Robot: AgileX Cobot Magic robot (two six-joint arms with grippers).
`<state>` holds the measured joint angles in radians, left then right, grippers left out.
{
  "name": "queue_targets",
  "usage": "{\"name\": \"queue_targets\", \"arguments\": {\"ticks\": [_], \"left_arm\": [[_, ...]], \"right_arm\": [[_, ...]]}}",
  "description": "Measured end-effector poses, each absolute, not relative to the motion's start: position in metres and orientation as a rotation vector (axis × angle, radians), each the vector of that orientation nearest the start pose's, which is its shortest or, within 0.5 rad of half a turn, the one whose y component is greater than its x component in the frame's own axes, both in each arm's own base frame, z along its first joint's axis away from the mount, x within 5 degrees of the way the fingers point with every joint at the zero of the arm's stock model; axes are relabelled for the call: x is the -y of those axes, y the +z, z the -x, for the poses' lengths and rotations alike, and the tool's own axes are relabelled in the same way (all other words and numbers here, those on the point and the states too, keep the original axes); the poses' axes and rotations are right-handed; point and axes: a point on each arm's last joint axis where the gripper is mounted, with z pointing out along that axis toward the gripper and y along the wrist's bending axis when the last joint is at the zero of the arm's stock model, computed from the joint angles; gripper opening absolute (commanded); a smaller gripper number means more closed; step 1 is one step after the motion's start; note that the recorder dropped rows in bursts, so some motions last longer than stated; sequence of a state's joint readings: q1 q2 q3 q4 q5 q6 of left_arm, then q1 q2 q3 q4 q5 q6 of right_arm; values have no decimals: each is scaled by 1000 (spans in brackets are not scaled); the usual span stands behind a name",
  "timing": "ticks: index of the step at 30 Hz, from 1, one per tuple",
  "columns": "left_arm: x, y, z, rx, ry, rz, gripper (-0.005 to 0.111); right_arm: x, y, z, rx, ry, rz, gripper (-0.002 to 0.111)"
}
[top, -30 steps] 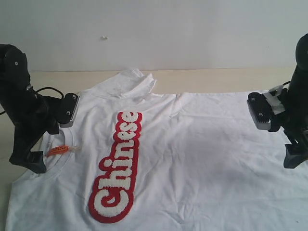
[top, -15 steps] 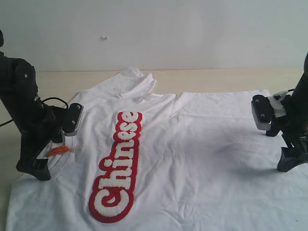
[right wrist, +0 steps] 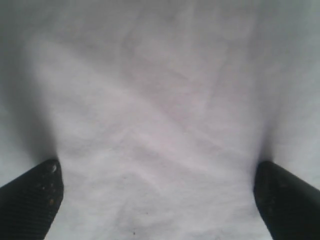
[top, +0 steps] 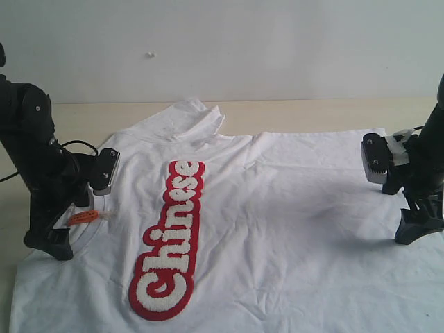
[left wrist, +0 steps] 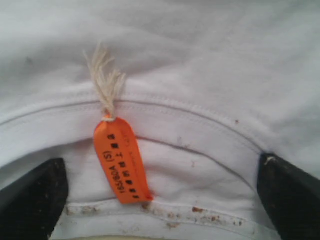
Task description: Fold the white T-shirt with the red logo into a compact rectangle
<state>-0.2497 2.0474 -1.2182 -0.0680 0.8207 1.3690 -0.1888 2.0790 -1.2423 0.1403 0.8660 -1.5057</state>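
Over the collar, left gripper (left wrist: 160, 200): jaws spread wide with nothing between them; the two dark fingers (left wrist: 35, 200) stand on either side of the neck opening, low over the cloth.
Between the left fingers: the ribbed collar (left wrist: 200, 125) curves across, and the orange neck tag (left wrist: 122, 160) lies flat on it, hung from a frayed white string tuft (left wrist: 106, 82).
Collar's inner band: dotted with small brown specks (left wrist: 200, 212).
Right gripper (right wrist: 157, 200): jaws also spread wide and holding nothing; only plain, softly creased white cloth lies between the fingertips (right wrist: 30, 197).
Right gripper's place: at the right side of the exterior view, low over the shirt's edge opposite the neck; whether the tips touch the cloth I cannot tell.
White T-shirt (top: 277, 208): spread flat, front up, neck toward the left arm and its other end toward the right arm.
Far sleeve (top: 187, 118): bunched and rumpled at the shirt's back edge.
Red logo (top: 170, 243): one long strip reading "Chinese", running from the near edge away toward the back, nearer the left gripper than the right.
Table (top: 312, 111): pale wood, showing behind the shirt.
Wall (top: 243, 41): plain and light, beyond the table.
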Motion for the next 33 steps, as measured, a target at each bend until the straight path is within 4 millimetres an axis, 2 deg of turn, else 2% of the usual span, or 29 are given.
{"name": "queue_targets", "arguments": {"ticks": [6, 13, 15, 17, 18, 21, 22, 23, 28, 30, 32, 33], "left_arm": [[94, 111, -350, 2244, 81, 2223, 76], [96, 111, -350, 2282, 107, 2201, 74], [96, 110, -350, 2284, 115, 2197, 69], [96, 110, -350, 2295, 116, 2188, 56], [96, 110, -350, 2306, 121, 2179, 39], [97, 110, -350, 2337, 137, 2153, 7], [98, 110, -350, 2341, 143, 2144, 1], [98, 110, -349, 2343, 149, 2135, 1], [96, 113, -350, 2369, 126, 2107, 0], [85, 123, -353, 2393, 62, 2117, 0], [68, 162, -354, 2518, -10, 2110, 0], [63, 172, -354, 2560, -24, 2101, 0]], "right_arm": [[60, 106, -361, -2530, 154, 1779, 100], [60, 105, -362, -2531, 156, 1779, 98], [60, 105, -362, -2531, 156, 1779, 88], [60, 105, -363, -2529, 152, 1778, 68], [60, 105, -362, -2532, 154, 1776, 47], [60, 105, -362, -2532, 155, 1768, 19], [60, 105, -362, -2532, 155, 1768, 11], [59, 105, -362, -2534, 158, 1767, 0], [61, 111, -361, -2566, 118, 1771, 0], [65, 119, -354, -2597, 74, 1821, 0], [67, 158, -348, -2573, -62, 1810, 0], [68, 168, -347, -2559, -102, 1802, 0]]}}
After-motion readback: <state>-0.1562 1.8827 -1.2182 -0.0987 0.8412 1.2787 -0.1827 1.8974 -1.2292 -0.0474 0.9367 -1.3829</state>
